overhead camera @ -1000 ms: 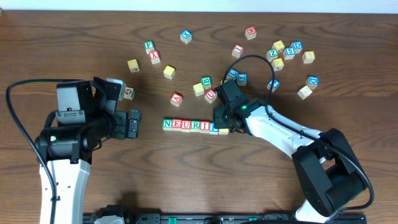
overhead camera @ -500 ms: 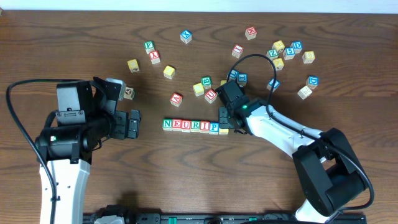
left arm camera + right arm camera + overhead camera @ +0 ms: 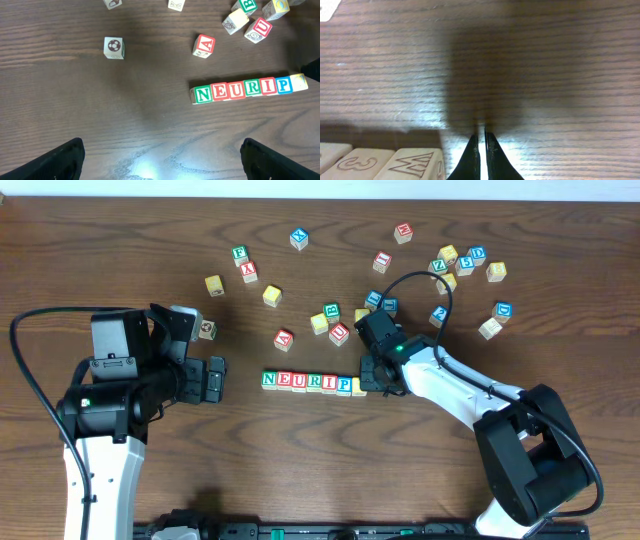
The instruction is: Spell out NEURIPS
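Where: row [image 3: 307, 381] sits mid table [image 3: 300, 470], between the 2 arms. Reads N-E-U-R-I-P, cubes touching.
End cube: yellow-edged end cube [image 3: 298, 81] touches P on the R side and sits a bit askew vs the rest. Top letter unreadable, so can't confirm it's S.
R claw: R claw [image 3: 481, 150] has tips together, holding nothing, close to bare wood just beside the end cube.
L claw: L claw [image 3: 214, 378] is wide apart and empty, off the N end, not touching.
Axis: long axis runs L–R across the table, N end twd L arm, P end twd R arm. Letters face up, upright as read from robot side.
Handling (est.): small wood cubes, so light, stiff, not fragile. Smooth faces prob slide easily; a nudge on 1 likely shifts its neighbours.
Hold: pinch across front/back faces, as the faces along the row are blocked by neighbours. To square up, push w/ closed tips on the outer face.
Spares: A cube [image 3: 204, 45] + others lie scattered beyond the row, apart from it.
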Tool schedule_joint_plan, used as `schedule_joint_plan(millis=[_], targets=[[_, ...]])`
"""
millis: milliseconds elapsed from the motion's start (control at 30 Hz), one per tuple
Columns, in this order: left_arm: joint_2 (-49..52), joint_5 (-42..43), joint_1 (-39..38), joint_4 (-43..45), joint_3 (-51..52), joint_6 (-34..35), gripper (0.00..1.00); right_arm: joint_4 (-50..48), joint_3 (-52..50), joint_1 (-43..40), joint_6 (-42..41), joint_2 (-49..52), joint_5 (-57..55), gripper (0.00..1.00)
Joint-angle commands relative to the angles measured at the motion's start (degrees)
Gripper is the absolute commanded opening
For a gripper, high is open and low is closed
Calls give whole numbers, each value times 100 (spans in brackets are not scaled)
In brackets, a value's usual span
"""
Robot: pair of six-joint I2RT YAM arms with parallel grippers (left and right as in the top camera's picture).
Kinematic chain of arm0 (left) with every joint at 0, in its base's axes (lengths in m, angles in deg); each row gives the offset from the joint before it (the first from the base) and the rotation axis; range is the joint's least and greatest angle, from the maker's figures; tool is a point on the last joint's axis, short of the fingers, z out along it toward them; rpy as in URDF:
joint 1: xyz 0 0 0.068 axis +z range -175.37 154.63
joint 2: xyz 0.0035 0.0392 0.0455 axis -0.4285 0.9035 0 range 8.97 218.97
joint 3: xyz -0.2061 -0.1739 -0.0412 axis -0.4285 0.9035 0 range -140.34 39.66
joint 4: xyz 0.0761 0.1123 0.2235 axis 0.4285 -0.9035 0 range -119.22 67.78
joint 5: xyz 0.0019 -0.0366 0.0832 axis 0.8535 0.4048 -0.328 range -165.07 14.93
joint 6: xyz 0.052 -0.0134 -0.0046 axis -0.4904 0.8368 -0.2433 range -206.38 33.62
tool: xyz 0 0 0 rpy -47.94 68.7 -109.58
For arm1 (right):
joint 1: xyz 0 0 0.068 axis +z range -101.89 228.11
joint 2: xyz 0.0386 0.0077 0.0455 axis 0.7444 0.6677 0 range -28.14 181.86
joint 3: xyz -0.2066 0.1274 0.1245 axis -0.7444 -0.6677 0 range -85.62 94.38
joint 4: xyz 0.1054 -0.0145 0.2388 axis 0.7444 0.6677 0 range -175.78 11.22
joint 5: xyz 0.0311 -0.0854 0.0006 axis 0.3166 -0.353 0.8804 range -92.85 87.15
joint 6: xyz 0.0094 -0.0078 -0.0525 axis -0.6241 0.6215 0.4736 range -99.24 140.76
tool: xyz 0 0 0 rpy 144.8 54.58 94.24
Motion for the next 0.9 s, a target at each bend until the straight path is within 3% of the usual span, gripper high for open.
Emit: schedule_joint_plan(millis=[0, 867], targets=[[-35, 68, 26, -13, -116, -72, 98, 4, -13, 0, -98, -90, 166, 1], [-35, 68, 26, -13, -116, -72, 98, -133, -13, 0, -269, -90, 457, 1]])
